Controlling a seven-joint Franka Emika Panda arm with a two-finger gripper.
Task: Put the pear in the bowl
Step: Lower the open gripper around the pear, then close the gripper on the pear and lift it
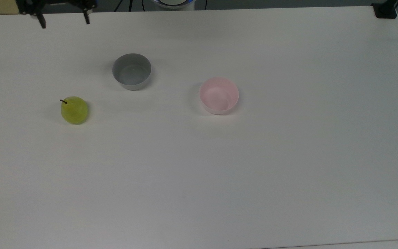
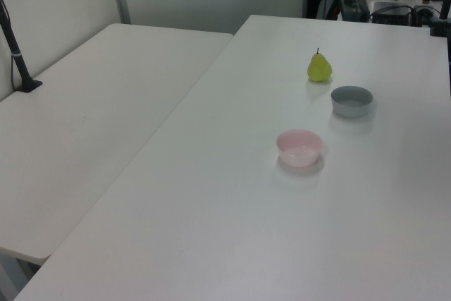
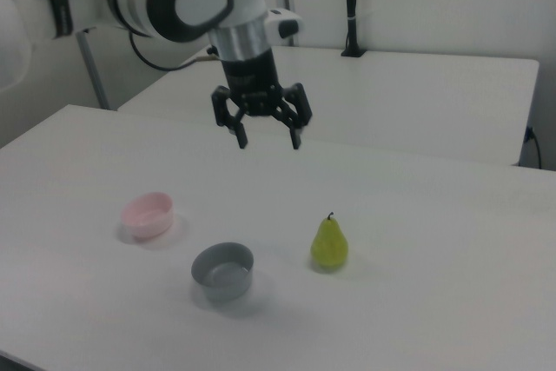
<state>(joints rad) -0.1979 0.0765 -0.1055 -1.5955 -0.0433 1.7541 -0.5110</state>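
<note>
A yellow-green pear with a dark stem stands upright on the white table, at the top view's left; it also shows as the pear and the pear. The pale pink bowl sits empty near the table's middle, seen too as the bowl and the bowl. My gripper hangs open high over the table's far edge, well apart from the pear; in the right view the gripper holds nothing, fingers spread and pointing down.
A grey bowl stands between the pear and the pink bowl; the right view has the grey bowl nearest the camera. A second white table adjoins on the left view's left. A black post base sits at the top view's far right corner.
</note>
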